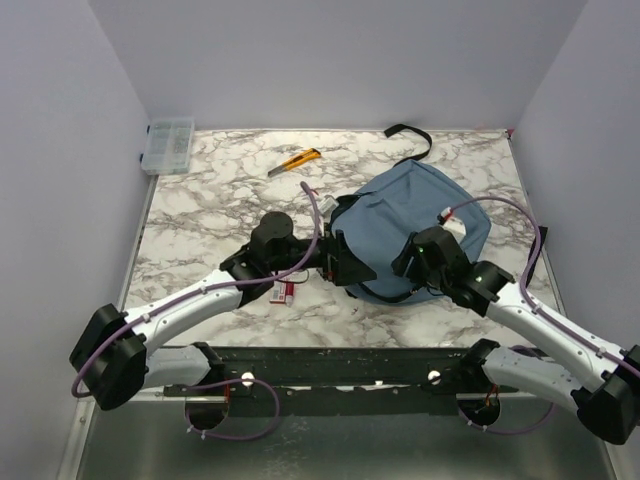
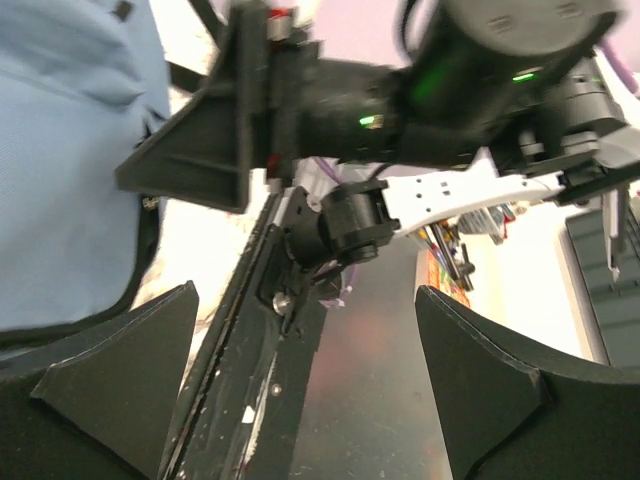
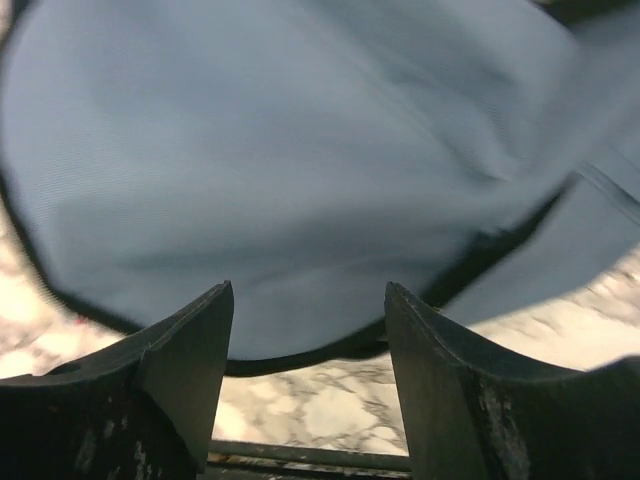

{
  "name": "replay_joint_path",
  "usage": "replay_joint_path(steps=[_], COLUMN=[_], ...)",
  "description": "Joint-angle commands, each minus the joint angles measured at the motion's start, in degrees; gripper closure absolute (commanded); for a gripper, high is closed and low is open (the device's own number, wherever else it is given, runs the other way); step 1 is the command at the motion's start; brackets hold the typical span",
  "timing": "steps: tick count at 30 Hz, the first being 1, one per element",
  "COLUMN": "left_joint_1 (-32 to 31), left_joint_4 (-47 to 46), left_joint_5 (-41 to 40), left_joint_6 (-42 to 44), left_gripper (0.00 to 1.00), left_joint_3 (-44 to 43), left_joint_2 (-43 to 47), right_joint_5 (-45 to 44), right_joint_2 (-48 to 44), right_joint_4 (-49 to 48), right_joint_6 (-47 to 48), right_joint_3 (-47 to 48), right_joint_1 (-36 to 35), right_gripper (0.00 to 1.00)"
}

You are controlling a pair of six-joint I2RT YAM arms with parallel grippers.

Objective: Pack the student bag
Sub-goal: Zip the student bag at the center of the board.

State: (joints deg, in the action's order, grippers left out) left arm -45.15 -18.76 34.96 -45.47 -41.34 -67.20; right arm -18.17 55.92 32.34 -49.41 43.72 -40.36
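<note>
The student bag [image 1: 415, 210] is a dusty-blue backpack lying right of the table's middle, with a black strap [image 1: 408, 135] trailing behind it. My left gripper [image 1: 352, 265] is open and empty at the bag's near-left edge. In the left wrist view [image 2: 305, 345] the bag [image 2: 70, 150] lies to the left of its fingers. My right gripper [image 1: 412, 268] is open and empty at the bag's near edge. In the right wrist view [image 3: 308, 300] the blue fabric [image 3: 300, 150] fills the frame, and its black-trimmed edge runs just beyond the fingertips.
A yellow utility knife [image 1: 297, 161] lies behind the bag to the left. A clear plastic organiser box [image 1: 168, 144] sits in the far-left corner. A small red-and-white packet [image 1: 283, 291] lies under the left arm. Grey walls close in three sides.
</note>
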Motion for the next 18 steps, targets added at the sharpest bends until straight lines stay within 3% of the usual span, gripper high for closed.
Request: replay_joint_path(steps=[1, 6, 9, 12, 15, 18], left_joint_1=[-3.5, -9.6, -13.3, -15.1, -17.1, -18.0], left_joint_4=[-1.1, 1.9, 7.6, 11.9, 16.8, 26.2], left_joint_5=[5.4, -2.2, -9.7, -13.0, -18.1, -20.0], left_joint_6=[3.7, 8.9, 12.6, 13.0, 16.1, 16.5], left_gripper=[0.08, 0.13, 0.2, 0.25, 0.3, 0.37], left_joint_3=[-5.5, -9.8, -14.9, -20.1, -26.7, -35.3], left_joint_2=[-3.5, -7.4, -12.1, -18.0, -24.3, -31.6], right_joint_5=[-10.5, -17.5, -16.7, -5.3, 13.3, 28.1], right_joint_2=[-1.8, -4.2, -5.9, -7.7, -5.3, -2.3], right_joint_4=[9.1, 14.6, 11.0, 1.3, -5.4, -11.3], right_joint_6=[-11.0, -19.3, -14.9, -4.2, 2.4, 5.1], right_joint_3=[-4.3, -4.4, -6.4, -8.9, -10.5, -13.7], right_joint_1=[0.6, 2.0, 10.1, 22.8, 35.3, 41.5], right_gripper=[0.35, 0.36, 0.39, 0.38, 0.36, 0.38])
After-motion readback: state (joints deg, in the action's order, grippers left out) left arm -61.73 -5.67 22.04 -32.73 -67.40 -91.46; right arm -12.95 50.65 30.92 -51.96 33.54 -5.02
